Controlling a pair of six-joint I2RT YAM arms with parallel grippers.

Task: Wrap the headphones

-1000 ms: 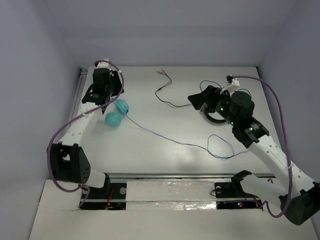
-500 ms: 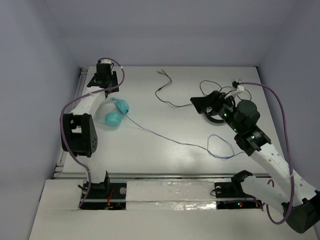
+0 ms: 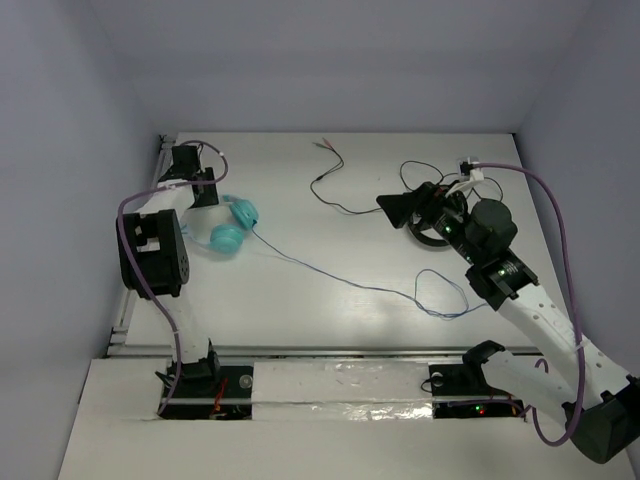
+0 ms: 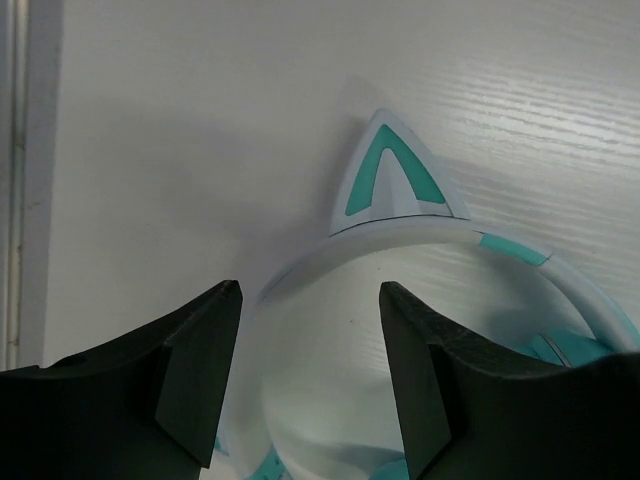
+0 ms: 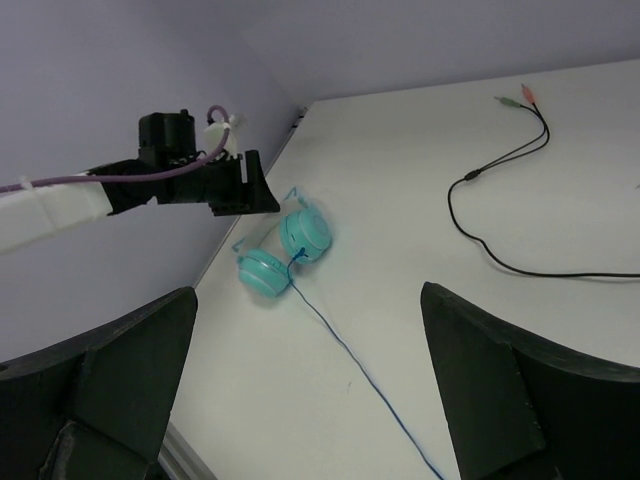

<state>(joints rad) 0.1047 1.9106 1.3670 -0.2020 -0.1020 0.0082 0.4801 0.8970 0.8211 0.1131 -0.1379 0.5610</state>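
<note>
The turquoise headphones [image 3: 236, 224] lie on the table at the far left, with both ear cups side by side. Their pale headband with a cat-ear point [image 4: 396, 176] curves between my left fingers. My left gripper [image 3: 208, 190] is open and hangs just over the headband without holding it [image 4: 310, 300]. The thin blue cable [image 3: 340, 280] runs right from the cups to a loose loop [image 3: 442, 292]. My right gripper [image 3: 392, 207] is open and empty, raised at the right and facing the headphones [image 5: 285, 250]. The cable shows below them in the right wrist view [image 5: 345, 350].
Black headphones [image 3: 430, 238] lie partly hidden under my right arm. Their black cable [image 3: 340, 200] snakes to plugs [image 3: 325, 143] near the back edge. A metal rail [image 3: 160, 170] runs along the table's left edge, with walls close on the left and at the back.
My left arm has folded back. Its gripper moved from over the ear cups down to the headband. My right gripper shifted slightly.
</note>
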